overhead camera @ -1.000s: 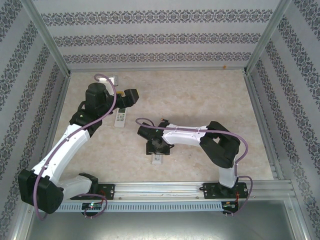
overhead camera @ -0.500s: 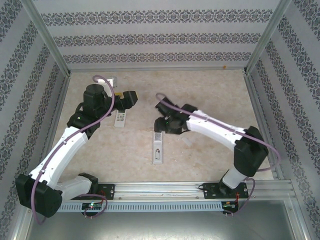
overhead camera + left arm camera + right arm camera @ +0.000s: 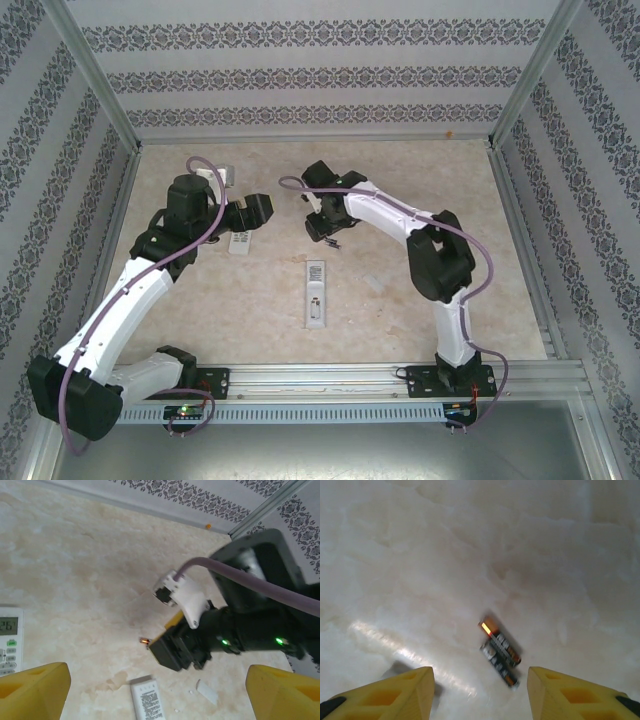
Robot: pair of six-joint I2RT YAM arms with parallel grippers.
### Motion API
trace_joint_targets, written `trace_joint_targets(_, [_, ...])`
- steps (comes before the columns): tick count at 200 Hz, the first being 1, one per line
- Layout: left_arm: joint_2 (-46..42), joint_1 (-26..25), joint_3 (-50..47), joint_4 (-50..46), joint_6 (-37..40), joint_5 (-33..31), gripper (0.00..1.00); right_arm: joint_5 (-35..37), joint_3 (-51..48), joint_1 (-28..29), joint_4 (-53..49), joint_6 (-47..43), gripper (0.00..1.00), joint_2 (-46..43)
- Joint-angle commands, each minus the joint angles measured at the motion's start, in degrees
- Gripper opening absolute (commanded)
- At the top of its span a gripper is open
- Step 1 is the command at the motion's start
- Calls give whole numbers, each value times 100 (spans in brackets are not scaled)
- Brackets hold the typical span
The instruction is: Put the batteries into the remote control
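The 2 batteries point(image 3: 499, 651) lie side by side, touching, on the table point(image 3: 420, 555) just beyond the right gripper point(image 3: 480, 700), whose jaws stand apart and empty, fingertips cut off. The left gripper point(image 3: 160, 692) gapes wide, empty. The remote control point(image 3: 316, 293) lies well apart, nearer the bases.

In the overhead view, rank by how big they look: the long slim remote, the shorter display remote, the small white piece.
1. long slim remote
2. display remote, partly covered, so full size unsure
3. small white piece, clearly smallest
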Motion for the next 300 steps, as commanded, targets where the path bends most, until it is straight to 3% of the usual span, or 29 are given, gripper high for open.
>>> trace_joint_targets(1, [-288, -9, -228, -103, -299, 9, 91, -10, 361, -199, -237, -416, 52, 318])
trace_joint_targets(48, [-624, -23, -548, 50, -517, -300, 91, -329, 555, -333, -437, -456, 50, 769])
trace_joint_targets(121, [-380, -15, -509, 53, -214, 113, 92, -692, 480, -242, -542, -17, 52, 916])
trace_joint_targets(167, [-395, -9, -332, -139, 122, 143, 93, 48, 710, -221, -690, 200, 36, 1264])
trace_joint_targets(261, [-495, -5, -536, -3, -233, 320, 93, 190, 1828, -307, -1227, -51, 11, 1242])
trace_joint_targets(283, [-362, -7, -483, -193, -224, 255, 94, -24, 1753, -325, -1193, 533, 11, 715])
trace_joint_targets(300, [-143, -10, -359, -470, -117, 358, 94, -432, 928, -312, -660, 1626, 11, -125])
